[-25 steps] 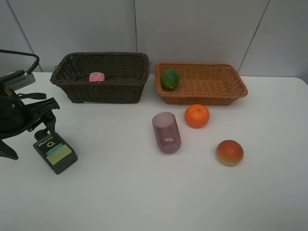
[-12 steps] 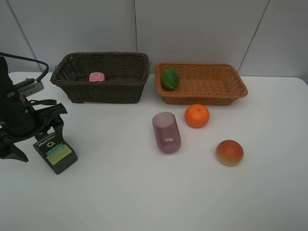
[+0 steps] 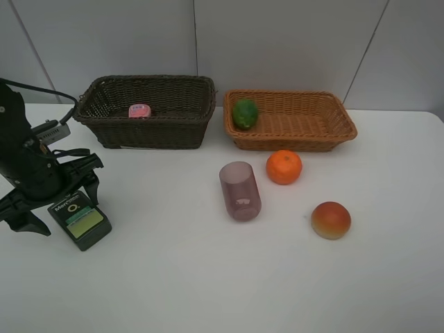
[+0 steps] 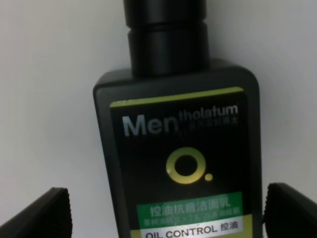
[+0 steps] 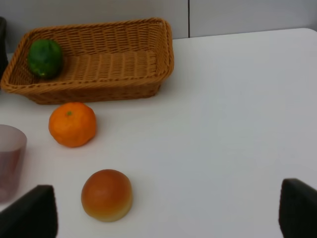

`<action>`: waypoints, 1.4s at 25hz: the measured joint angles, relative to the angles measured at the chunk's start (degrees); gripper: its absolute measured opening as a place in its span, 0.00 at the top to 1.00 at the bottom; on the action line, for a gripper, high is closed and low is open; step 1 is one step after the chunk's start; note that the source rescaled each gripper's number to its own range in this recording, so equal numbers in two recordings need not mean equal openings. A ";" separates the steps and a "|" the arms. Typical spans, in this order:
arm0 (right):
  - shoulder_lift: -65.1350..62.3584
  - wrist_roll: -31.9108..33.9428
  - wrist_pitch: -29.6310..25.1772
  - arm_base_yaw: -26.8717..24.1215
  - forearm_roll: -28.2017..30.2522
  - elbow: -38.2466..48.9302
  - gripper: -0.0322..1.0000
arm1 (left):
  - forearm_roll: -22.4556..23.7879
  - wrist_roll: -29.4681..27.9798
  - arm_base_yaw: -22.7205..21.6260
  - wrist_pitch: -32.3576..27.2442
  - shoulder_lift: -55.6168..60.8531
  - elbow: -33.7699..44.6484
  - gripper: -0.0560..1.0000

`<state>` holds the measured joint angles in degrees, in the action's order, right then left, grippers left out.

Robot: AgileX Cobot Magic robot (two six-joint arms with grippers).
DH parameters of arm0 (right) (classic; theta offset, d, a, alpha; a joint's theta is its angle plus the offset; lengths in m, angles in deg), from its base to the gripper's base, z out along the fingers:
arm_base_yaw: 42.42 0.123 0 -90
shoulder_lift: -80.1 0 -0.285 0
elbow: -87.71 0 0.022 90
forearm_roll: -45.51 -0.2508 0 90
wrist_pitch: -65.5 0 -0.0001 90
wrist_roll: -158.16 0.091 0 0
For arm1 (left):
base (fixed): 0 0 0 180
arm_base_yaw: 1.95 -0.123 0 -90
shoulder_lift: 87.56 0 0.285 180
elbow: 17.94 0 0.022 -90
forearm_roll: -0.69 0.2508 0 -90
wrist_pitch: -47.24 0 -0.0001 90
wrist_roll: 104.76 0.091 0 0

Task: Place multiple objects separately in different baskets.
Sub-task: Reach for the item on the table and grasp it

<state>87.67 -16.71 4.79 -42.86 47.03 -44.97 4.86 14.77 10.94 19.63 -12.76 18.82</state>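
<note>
At the left edge of the exterior view, the left arm folds down over the table (image 3: 208, 291), its left end effector (image 3: 66, 208) spread fully wide astride the flat black green-labelled bottle (image 3: 82, 223) lying there, gripping nothing. The right end effector (image 5: 163, 218), seen only in its wrist view, gapes wide and empty. The pink bottle (image 3: 139, 110) sits in the dark basket (image 3: 146, 130) at upper left and the green fruit (image 3: 245, 113) in the tan basket (image 3: 298, 143) at upper centre. The purple cup (image 3: 241, 192), orange (image 3: 284, 167) and red-orange fruit (image 3: 331, 220) rest mid-table.

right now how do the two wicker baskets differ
The dark brown basket is deeper than the light tan basket, which is shallow with flared walls. The dark brown basket holds a pink bottle; the light tan basket holds a green fruit. Both are rectangular woven wicker, standing side by side.
</note>
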 joint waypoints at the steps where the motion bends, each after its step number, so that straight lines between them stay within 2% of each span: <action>1: 0.00 0.00 0.00 0.00 0.00 0.00 0.06 | 0.00 0.00 0.00 0.11 -0.36 -0.05 0.00; 11: 0.00 0.00 0.00 0.00 0.00 0.00 0.06 | -0.90 0.00 0.00 4.27 -1.20 -0.05 0.00; 35: 0.00 0.00 0.00 0.00 0.05 0.00 0.06 | -1.28 0.00 0.00 6.40 -3.72 -0.05 0.00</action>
<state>87.67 -16.71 4.79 -42.86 47.08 -44.97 3.58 14.77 10.94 26.03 -16.48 18.77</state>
